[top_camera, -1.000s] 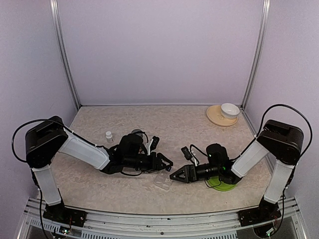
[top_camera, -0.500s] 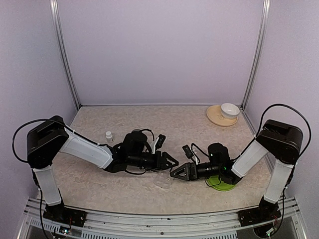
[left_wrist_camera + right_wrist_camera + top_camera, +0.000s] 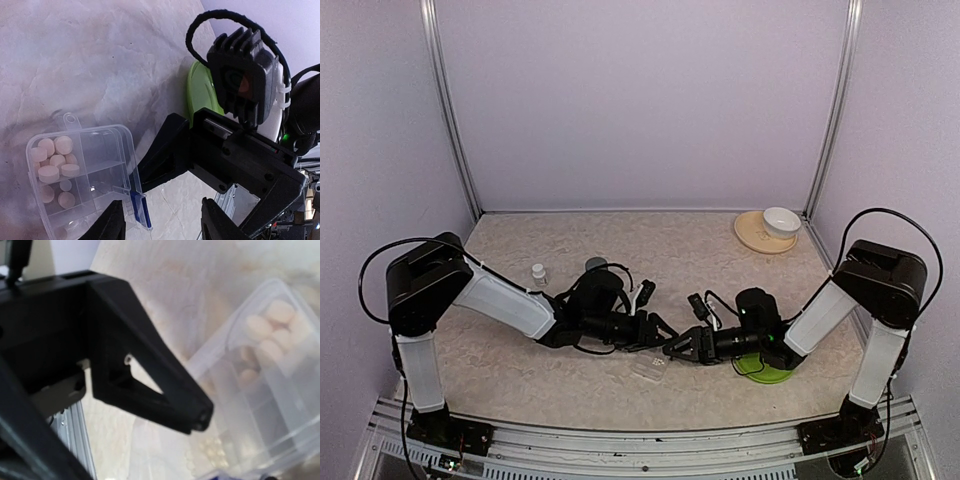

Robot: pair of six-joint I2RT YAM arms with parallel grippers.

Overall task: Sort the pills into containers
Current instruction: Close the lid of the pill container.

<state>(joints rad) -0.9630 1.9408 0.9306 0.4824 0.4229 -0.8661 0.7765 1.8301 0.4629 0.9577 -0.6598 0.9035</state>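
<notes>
Right gripper [image 3: 672, 352] has its jaws spread wide and grips nothing; it lies low over the table [image 3: 510, 355], aimed left at the pill box [image 3: 648, 368]; in the left wrist view one finger [image 3: 162, 156] reaches the box's edge right beside the blue latch [image 3: 140, 211], touching or just short, cannot tell; likely set there to brace the box or work at the latch side; left gripper [image 3: 658, 329] comes in from the opposite side, jaws partly apart with nothing clamped, hovering just above the same latch end; the two meet nose to nose over one corner, probably because a light clear box slides unless one arm pins it; pill box lies flat near the front middle of the table, just in front of both grippers; pale round pills [image 3: 54, 159] are piled in one corner compartment, a few more next door, other cells too blurred to read; lid shut or not, cannot tell; green plate [image 3: 767, 370] lies under the right wrist, white bowl [image 3: 781, 220] far back right, both well apart from the work; sorting looks partway at best.
</notes>
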